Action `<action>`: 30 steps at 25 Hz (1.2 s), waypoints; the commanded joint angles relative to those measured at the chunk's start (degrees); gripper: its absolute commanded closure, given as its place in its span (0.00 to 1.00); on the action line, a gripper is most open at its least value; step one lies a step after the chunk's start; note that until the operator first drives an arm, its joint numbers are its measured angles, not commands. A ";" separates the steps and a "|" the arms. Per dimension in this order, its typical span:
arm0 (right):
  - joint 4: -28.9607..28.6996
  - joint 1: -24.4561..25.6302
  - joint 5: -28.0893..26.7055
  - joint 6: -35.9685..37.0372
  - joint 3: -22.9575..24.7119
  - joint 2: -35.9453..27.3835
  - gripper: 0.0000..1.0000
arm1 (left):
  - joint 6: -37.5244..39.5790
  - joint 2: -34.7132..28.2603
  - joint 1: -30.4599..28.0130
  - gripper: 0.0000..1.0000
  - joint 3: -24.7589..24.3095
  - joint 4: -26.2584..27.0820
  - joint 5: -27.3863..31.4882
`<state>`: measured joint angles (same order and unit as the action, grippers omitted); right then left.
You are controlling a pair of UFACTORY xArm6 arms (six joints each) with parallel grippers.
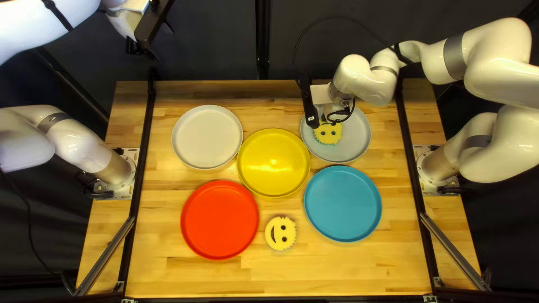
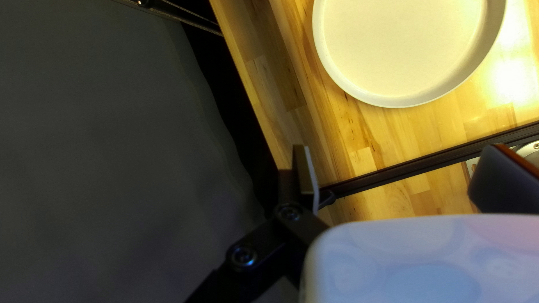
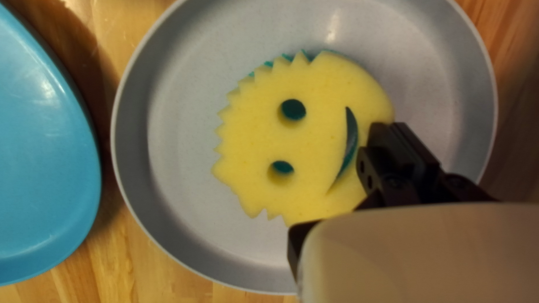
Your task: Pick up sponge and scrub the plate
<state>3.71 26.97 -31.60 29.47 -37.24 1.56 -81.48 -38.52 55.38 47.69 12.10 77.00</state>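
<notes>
On the far-right grey plate (image 3: 179, 140) — one yellow sponge (image 3: 314, 140), likely light, soft, squashable; your right gripper (image 3: 393, 126) pinching its smile-side edge, a sound hold. Left gripper (image 2: 400, 154) — spread wide.

Robotics laboratory, as shown by my paired arms (image 1: 497, 78). Beside my left fingers (image 2: 304, 171): dark curtain (image 2: 112, 140) and rail-framed table (image 2: 359, 129).
</notes>
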 commanded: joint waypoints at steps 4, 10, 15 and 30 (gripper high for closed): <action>-2.21 3.76 -0.38 3.37 -2.44 1.77 1.00 | 0.00 0.00 0.00 0.00 0.00 0.00 0.00; -1.48 1.03 0.23 0.51 -0.65 0.13 1.00 | 0.00 0.00 0.00 0.00 0.00 0.00 0.00; 0.46 -3.11 1.17 -3.57 1.78 -1.83 1.00 | 0.00 0.00 0.00 0.00 0.00 0.00 0.00; 1.81 1.72 3.52 0.98 4.36 -4.42 1.00 | 0.00 0.00 0.00 0.00 0.00 0.00 0.00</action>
<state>6.02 27.58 -28.32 29.01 -32.65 -2.89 -81.48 -38.52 55.38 47.69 12.10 77.00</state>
